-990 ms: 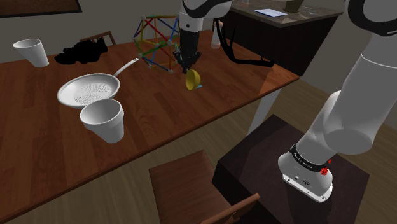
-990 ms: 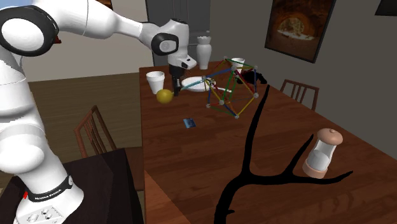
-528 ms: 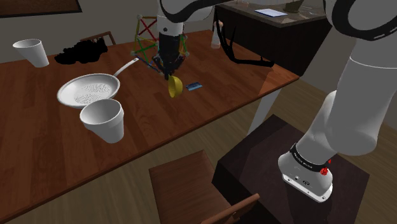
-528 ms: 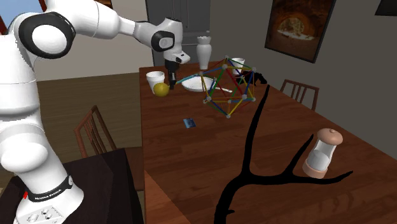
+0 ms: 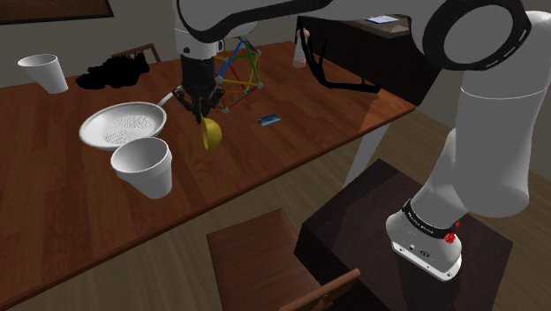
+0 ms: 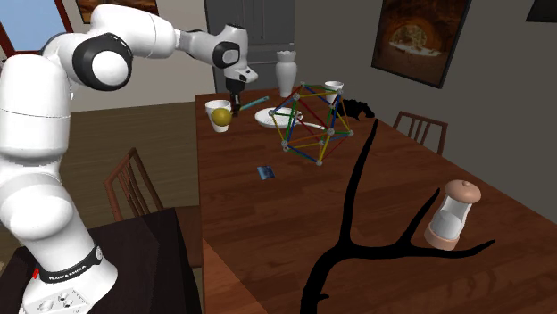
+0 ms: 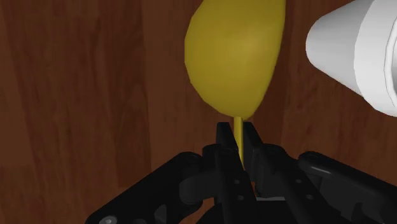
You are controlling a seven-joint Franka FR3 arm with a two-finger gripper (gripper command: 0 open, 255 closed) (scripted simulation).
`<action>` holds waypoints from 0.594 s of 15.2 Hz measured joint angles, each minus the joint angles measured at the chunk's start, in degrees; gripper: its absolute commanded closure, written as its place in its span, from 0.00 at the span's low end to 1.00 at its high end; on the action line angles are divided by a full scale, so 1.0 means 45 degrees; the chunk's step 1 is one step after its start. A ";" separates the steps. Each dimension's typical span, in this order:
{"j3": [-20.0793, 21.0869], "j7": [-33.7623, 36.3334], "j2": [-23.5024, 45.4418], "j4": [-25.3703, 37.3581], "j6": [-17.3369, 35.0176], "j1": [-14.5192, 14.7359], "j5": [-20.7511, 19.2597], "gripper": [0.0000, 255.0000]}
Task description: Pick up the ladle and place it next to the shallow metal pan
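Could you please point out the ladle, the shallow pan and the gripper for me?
ladle (image 5: 211, 133), shoulder view, yellow bowl.
shallow pan (image 5: 122, 126), shoulder view, inner floor.
gripper (image 7: 237, 137), wrist view, midway between fingertips.

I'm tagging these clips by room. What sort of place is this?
Probably a home dining room: a long wooden table with chairs beside it, and a framed picture on the wall.

My arm (image 5: 491, 132) arches high and reaches far toward the shoulder view's left. My gripper (image 5: 202, 111) points straight down, its fingers (image 7: 222, 139) pinched tight on the ladle (image 7: 235, 57) handle.
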 measured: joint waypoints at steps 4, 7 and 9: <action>0.0192 0.1060 0.1687 0.2620 -0.0782 0.0786 -0.0313 1.00; 0.0266 0.1735 0.3081 0.4896 -0.1574 0.1360 -0.0539 1.00; 0.0296 0.2239 0.4537 0.7333 -0.2482 0.1863 -0.0726 1.00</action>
